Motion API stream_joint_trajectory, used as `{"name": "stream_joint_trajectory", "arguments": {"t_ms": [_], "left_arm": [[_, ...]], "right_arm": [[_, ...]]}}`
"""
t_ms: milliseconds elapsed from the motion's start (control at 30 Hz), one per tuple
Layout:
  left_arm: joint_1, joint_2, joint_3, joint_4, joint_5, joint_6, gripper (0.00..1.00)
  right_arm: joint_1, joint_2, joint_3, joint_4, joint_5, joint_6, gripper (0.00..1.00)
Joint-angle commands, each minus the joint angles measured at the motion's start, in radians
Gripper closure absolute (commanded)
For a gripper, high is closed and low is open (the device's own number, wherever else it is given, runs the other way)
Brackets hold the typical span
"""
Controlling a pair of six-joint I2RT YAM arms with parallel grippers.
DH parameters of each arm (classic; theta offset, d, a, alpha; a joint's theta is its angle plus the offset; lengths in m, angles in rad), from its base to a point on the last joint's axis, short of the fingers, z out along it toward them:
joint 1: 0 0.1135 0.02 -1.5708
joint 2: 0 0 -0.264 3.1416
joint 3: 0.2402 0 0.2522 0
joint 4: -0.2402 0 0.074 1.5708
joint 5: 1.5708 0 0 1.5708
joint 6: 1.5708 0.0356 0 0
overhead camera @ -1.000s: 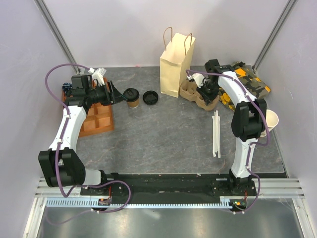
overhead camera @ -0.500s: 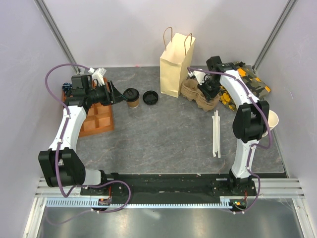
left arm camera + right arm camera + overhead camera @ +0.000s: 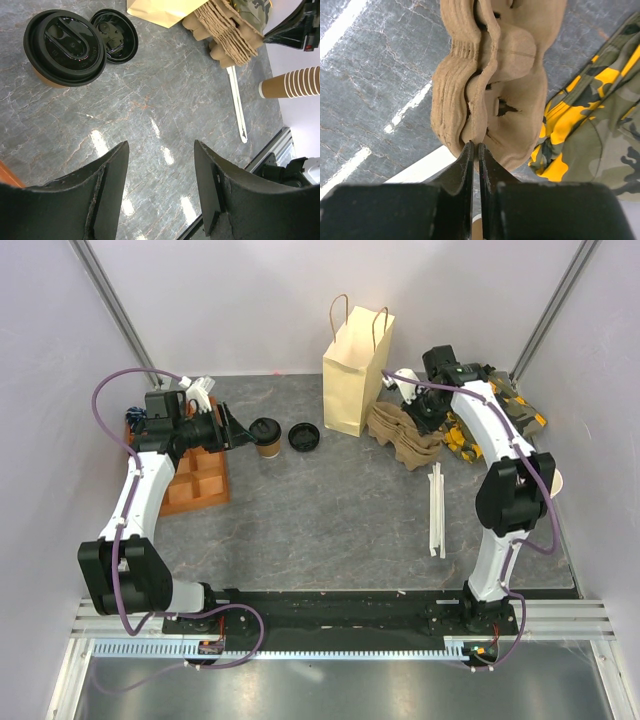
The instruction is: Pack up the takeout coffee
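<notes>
Takeout coffee (image 3: 265, 436) upright on table (image 3: 330, 520), lid on, directly ahead of left gripper (image 3: 231, 428); jaws apart, empty. Left arm far nearer. Right gripper (image 3: 475, 145) opp. side, pinched on cup carrier (image 3: 490, 60) rim by paper bag (image 3: 353, 375).

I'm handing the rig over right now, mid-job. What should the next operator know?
Left gripper: open, empty, pointed toward the takeout coffee, not touching it.
Right gripper: shut on the edge of a cup carrier, just right of the paper bag.
Coffee: upright, lid on, standing on the table left of the bag, a loose lid between them.
Done: coffee not packed yet.
Left: grasp the coffee and get it into the bag, probably by way of the carrier.
</notes>
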Motion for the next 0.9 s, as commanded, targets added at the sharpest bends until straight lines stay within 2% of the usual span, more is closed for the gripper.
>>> {"name": "stream_joint_trajectory", "arguments": {"t_ms": [0,867], "left_arm": [[-0.001,-0.003,0.043,0.018,0.001,0.035,0.38],[-0.016,0.014,0.051,0.041,-0.008,0.008,0.38]], "right_arm": [[0.000,-0.081,-0.002,0.034,0.011,-0.024,1.00],[0.054,-0.202,-0.062,0.083,0.060,-0.049,1.00]]}}
